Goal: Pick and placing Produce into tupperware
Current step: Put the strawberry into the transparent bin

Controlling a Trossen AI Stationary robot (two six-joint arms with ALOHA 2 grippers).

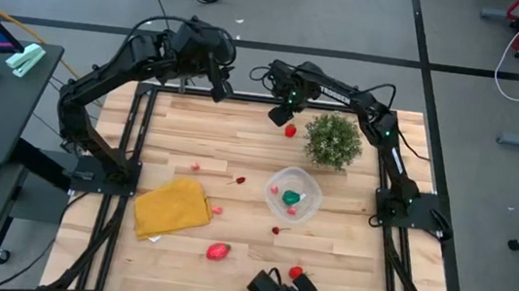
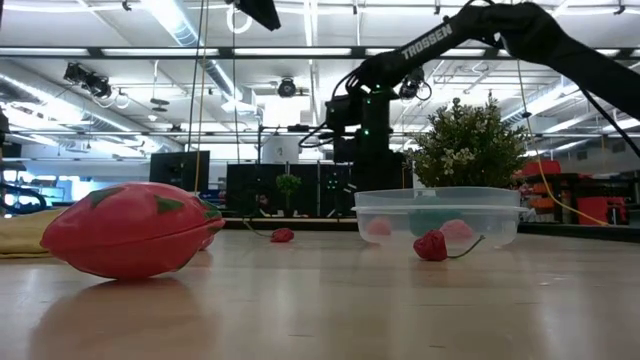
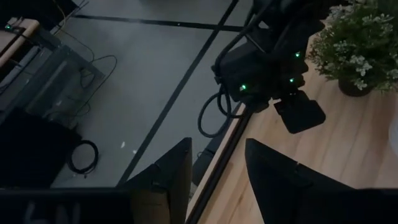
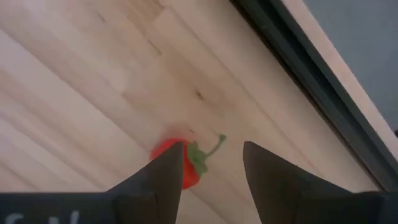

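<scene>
A round, clear tupperware bowl sits right of centre on the wooden counter, just in front of a bushy potted plant. Inside it lie a green piece and two pinkish-red pieces; the low view shows pinkish shapes through its translucent wall.

The right gripper hangs over the far edge of the counter, left of the plant, directly above a small red strawberry. In the right wrist view its jaws stand open, with the strawberry partly behind one finger and its green stem poking into the gap toward the other; the jaws are not closed on it.

The left gripper is raised beyond the counter's far edge, its jaws open and empty in the left wrist view, which also takes in the other arm's wrist and the plant.

More produce is scattered across the counter: a large red piece near the front edge, lying on its side with its long axis running across the low view; a smaller red piece near the front; a cherry-like piece with a stem just in front of the bowl; and small pieces around the middle and. A folded yellow cloth lies at front left.
</scene>
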